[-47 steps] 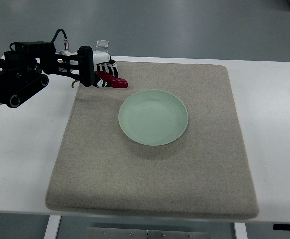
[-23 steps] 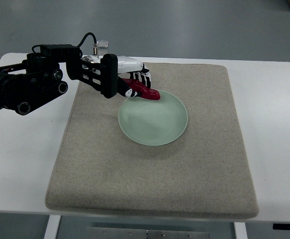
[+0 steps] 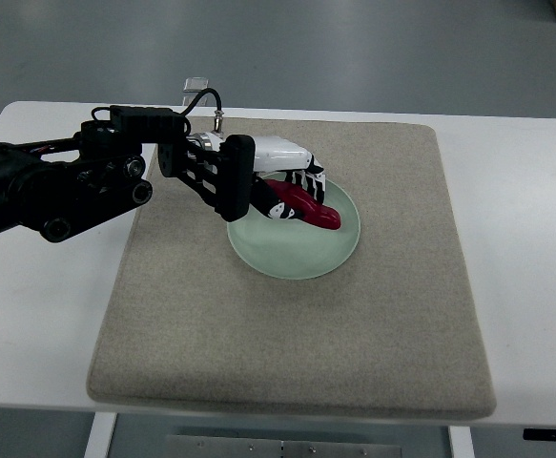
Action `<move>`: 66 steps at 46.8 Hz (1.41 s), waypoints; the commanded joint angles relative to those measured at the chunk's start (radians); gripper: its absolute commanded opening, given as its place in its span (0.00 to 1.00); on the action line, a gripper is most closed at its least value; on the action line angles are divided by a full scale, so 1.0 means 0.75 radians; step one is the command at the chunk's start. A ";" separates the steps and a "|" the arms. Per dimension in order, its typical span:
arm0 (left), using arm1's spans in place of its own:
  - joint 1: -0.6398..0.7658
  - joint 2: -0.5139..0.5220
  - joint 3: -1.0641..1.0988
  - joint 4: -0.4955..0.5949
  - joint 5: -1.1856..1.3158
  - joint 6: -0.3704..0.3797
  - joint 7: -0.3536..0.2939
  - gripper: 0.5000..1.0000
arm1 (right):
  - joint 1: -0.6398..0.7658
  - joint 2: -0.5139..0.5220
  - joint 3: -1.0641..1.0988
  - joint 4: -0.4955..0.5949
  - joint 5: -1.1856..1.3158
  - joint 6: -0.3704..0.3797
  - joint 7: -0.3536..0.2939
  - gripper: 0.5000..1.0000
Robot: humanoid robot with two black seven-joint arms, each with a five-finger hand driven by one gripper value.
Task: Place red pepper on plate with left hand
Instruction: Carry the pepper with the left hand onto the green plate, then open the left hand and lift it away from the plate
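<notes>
The left hand (image 3: 282, 181), fingers clamped on the red pepper (image 3: 308, 207), hangs over the plate (image 3: 292, 253); bare mat (image 3: 373, 324) lies beyond its rim.

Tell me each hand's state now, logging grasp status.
Left hand: shut on the red pepper, over the plate.
Right hand: not in view.

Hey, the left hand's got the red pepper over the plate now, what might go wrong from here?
The left hand holds the red pepper over the plate, still gripped. Released from above, the long pepper might roll or bounce on the shallow dish and slide onto the mat. Lowering further, the fingers might nudge the light plate.
</notes>
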 commanded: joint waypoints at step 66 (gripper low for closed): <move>0.002 0.010 -0.017 0.187 -0.033 0.055 0.002 0.66 | 0.000 0.000 0.000 0.000 0.000 0.000 0.000 0.86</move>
